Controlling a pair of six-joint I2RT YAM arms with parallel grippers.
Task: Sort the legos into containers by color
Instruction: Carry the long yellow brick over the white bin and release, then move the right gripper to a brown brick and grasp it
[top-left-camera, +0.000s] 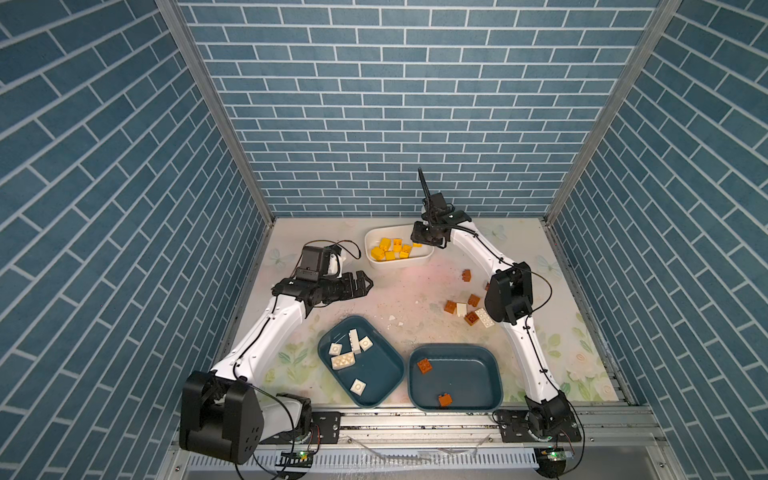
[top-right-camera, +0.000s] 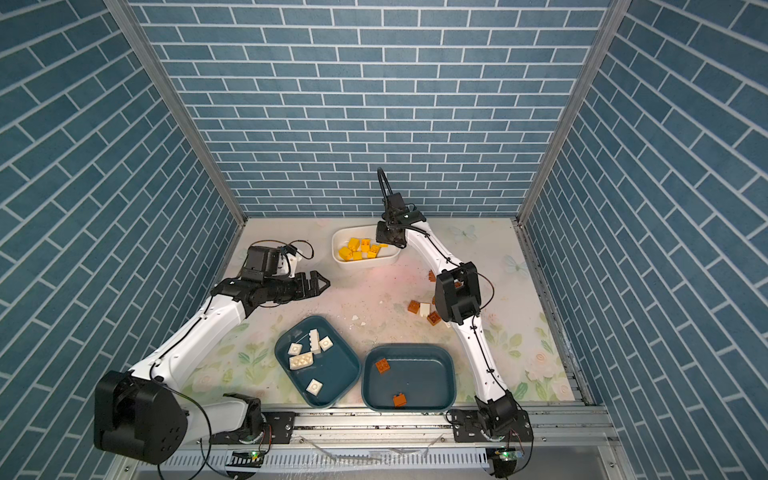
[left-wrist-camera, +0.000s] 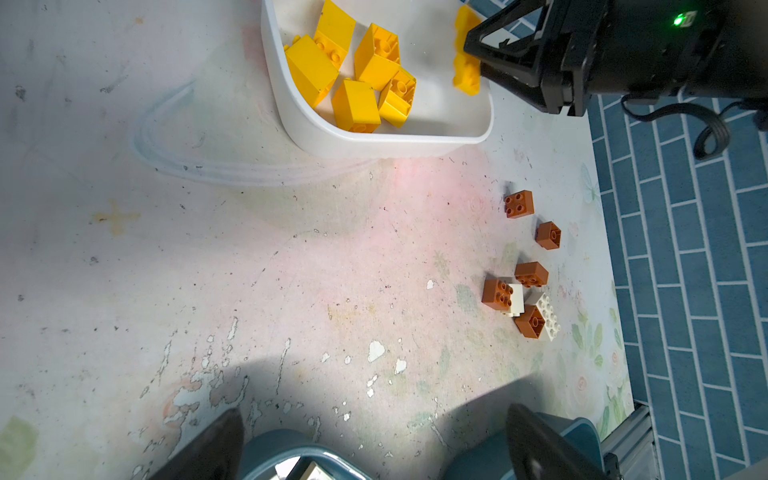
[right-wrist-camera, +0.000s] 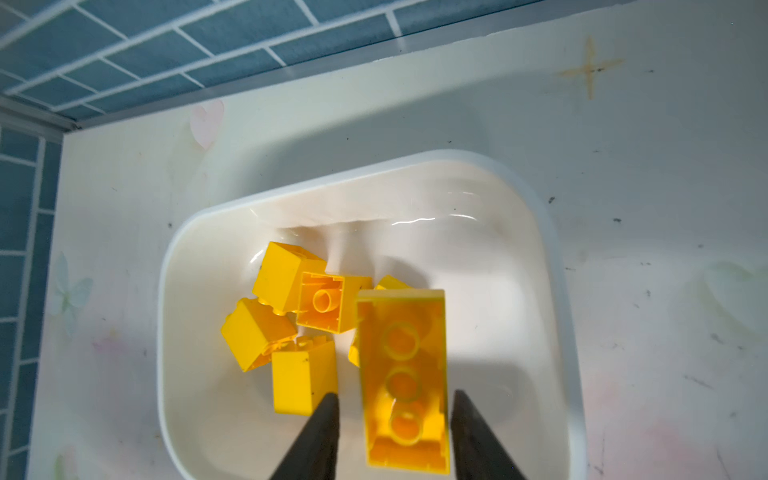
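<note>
Nearest me, the left teal tub (top-left-camera: 376, 370) holds cream bricks (top-left-camera: 343, 360) and the right teal tub (top-left-camera: 461, 374) two brown bricks (top-left-camera: 424, 365). Beyond, loose bricks (top-left-camera: 450, 306), brown and cream, lie on the surface (top-left-camera: 395, 291). The left fingers (left-wrist-camera: 212, 453) hang spread wide, empty. Farthest, the right fingers (right-wrist-camera: 320, 436) stand parted over the white tub (top-left-camera: 399, 264) (yellow bricks (top-left-camera: 390, 249) lie inside), with a long yellow brick (right-wrist-camera: 403, 374) loose between them.

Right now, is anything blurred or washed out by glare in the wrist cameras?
Right wrist view: the long yellow brick is motion-smeared, and glare streaks the inner wall of the white tub. Left wrist view: the long yellow brick is blurred too.
</note>
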